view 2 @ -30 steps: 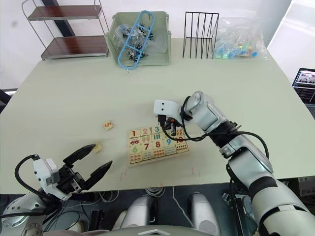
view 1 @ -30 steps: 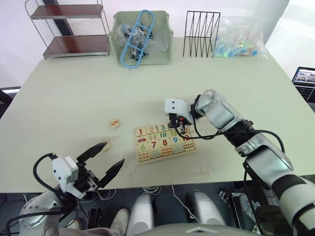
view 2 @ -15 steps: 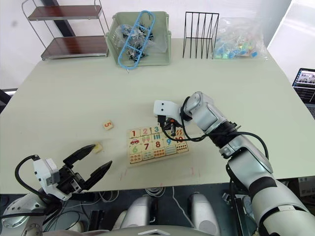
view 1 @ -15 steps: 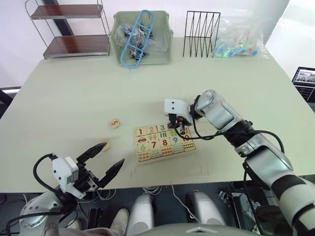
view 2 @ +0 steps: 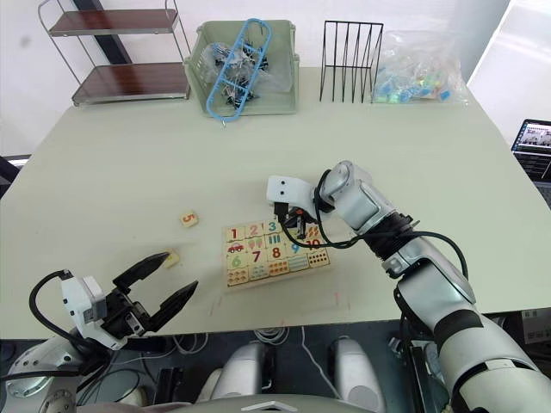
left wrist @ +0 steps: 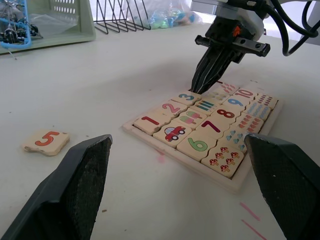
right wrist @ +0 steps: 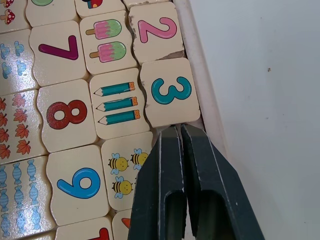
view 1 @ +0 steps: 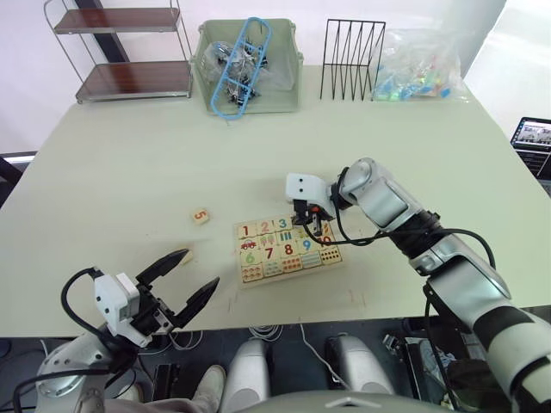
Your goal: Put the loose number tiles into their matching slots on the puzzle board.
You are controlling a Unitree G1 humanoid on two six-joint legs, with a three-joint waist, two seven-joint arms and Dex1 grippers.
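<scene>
Puzzle board point(view 1: 287, 250) sits toward the table's near edge, tiles 1, 2, 3 seated in its top row. Right gripper point(right wrist: 176, 131), fingers pressed together and empty, tips in the slot beside the 3 tile point(right wrist: 170, 91). Left gripper point(view 1: 184, 277) spread wide, empty, at the near edge. 5 tile point(view 1: 201, 216) loose on the table, left of board. Judged light, rigid, thin wood; pinch across opposite edges.

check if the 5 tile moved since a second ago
No. The 5 tile lies at the same spot on the table, the same way off the puzzle board's left edge.
</scene>
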